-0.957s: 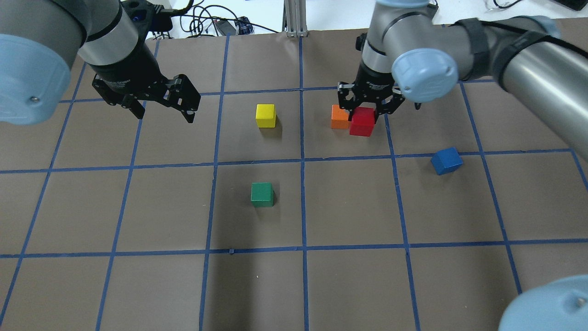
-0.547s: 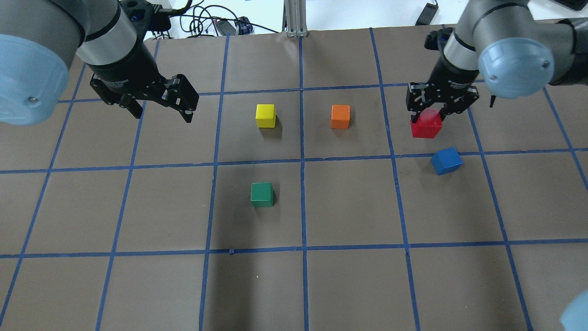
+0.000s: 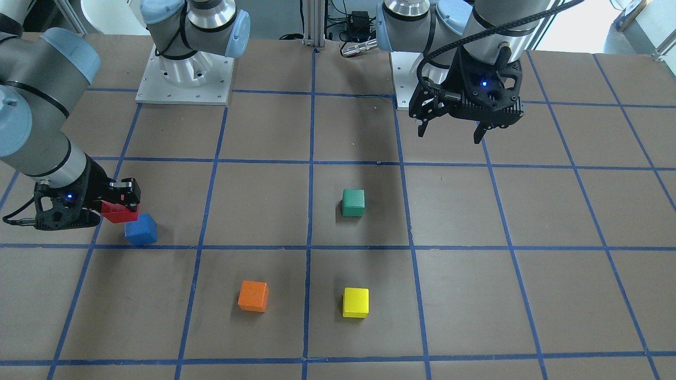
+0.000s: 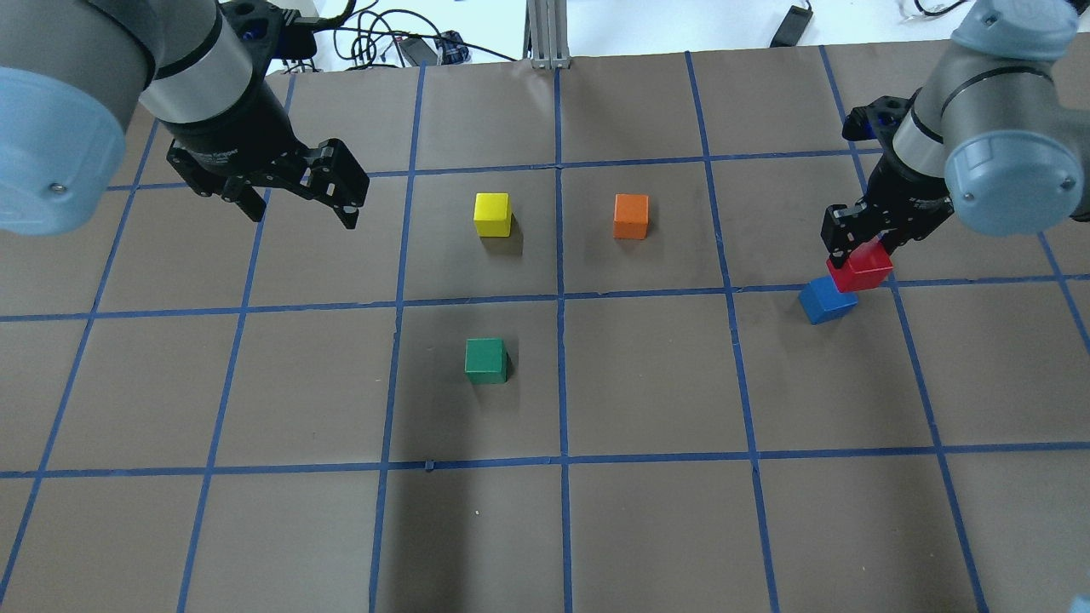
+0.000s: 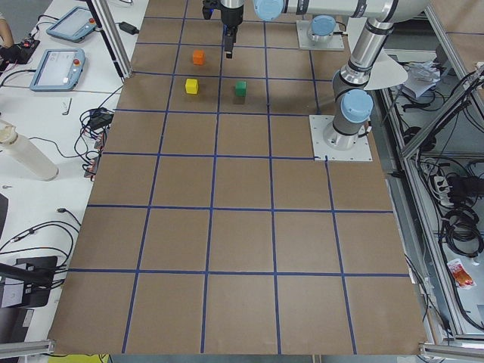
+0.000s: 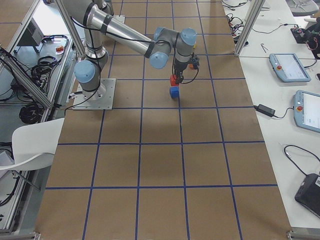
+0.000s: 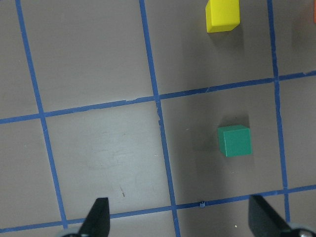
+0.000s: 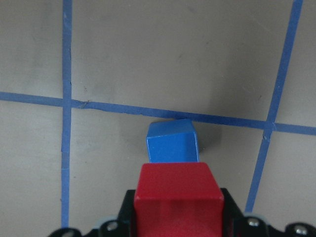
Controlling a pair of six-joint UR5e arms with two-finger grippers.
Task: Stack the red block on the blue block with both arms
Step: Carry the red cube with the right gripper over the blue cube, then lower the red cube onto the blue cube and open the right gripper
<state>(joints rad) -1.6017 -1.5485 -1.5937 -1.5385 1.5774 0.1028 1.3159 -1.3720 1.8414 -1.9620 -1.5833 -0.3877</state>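
Note:
My right gripper (image 4: 860, 255) is shut on the red block (image 4: 862, 272) and holds it in the air just above and beside the blue block (image 4: 824, 300), which lies on the table. In the front view the red block (image 3: 119, 212) overlaps the blue block's (image 3: 141, 230) upper corner. In the right wrist view the red block (image 8: 177, 195) sits between my fingers with the blue block (image 8: 173, 143) just ahead. My left gripper (image 4: 294, 200) is open and empty, hovering over the table's left side; its fingertips (image 7: 98, 217) show wide apart.
A yellow cube (image 4: 492, 214), an orange cube (image 4: 631, 215) and a green cube (image 4: 485, 359) stand apart on the brown table marked with blue tape lines (image 4: 559, 298). Cables lie past the far edge (image 4: 383, 42).
My right gripper has carried the red block from beside the orange cube to the right and toward me, to just over the blue block. The left arm has not moved.

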